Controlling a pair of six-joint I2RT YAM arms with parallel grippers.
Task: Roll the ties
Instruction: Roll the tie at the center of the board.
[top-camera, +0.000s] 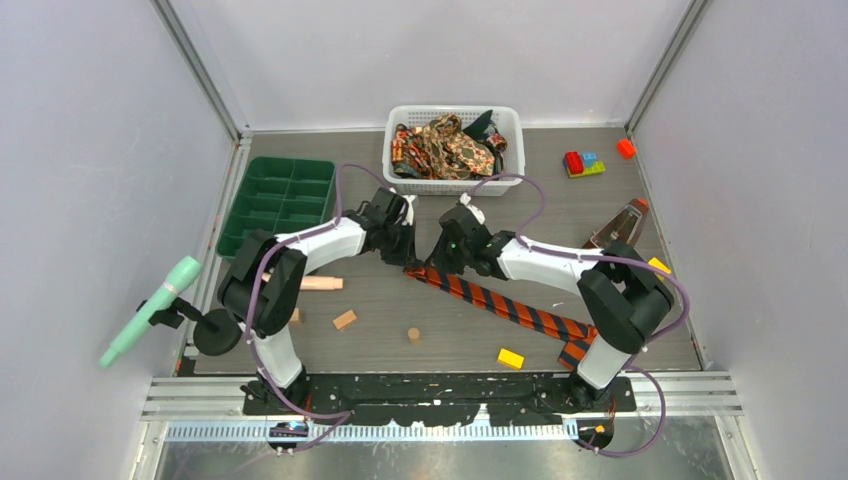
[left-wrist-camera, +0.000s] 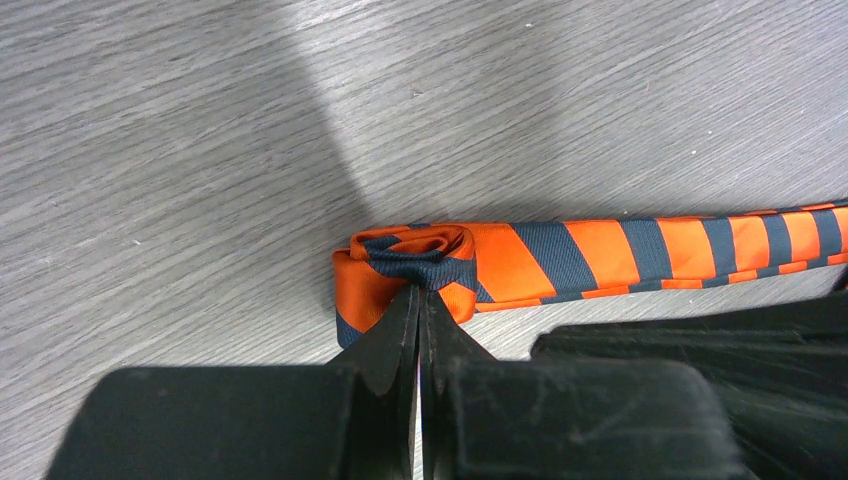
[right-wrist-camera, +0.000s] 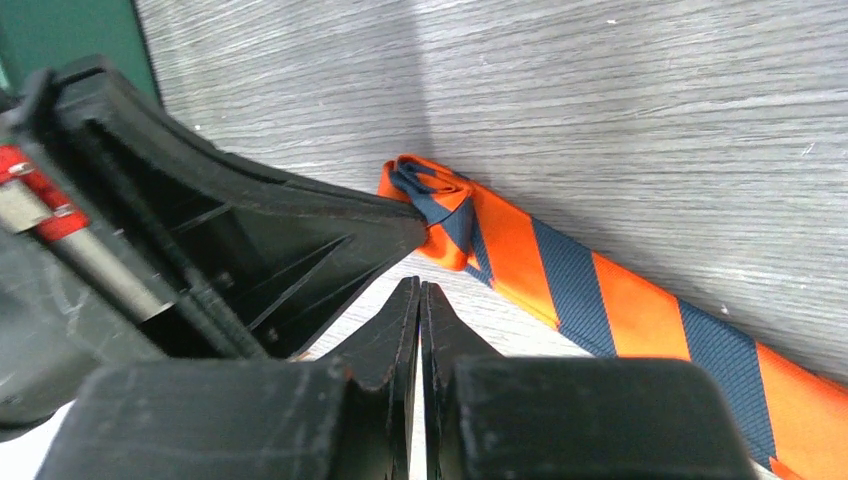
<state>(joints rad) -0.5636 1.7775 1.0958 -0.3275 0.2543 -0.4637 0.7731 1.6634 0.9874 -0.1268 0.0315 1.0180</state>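
Striped tie (left-wrist-camera: 560, 255): woven cloth, smooth, with a soft satin sheen.
Counter (left-wrist-camera: 200, 150): grey wood-grain surface, matt, finely lined.
Left hand (left-wrist-camera: 420, 300) and right hand (right-wrist-camera: 420, 290): black plastic, matt, faintly scuffed.
Basket (top-camera: 452, 108): white plastic mesh, slightly glossy.
Compartment tray (top-camera: 292, 161): dark green plastic, smooth.
Small blocks (top-camera: 345, 319): bare pale wood, matt.
Arm shells (top-camera: 335, 240): white, smooth, lightly glossy.
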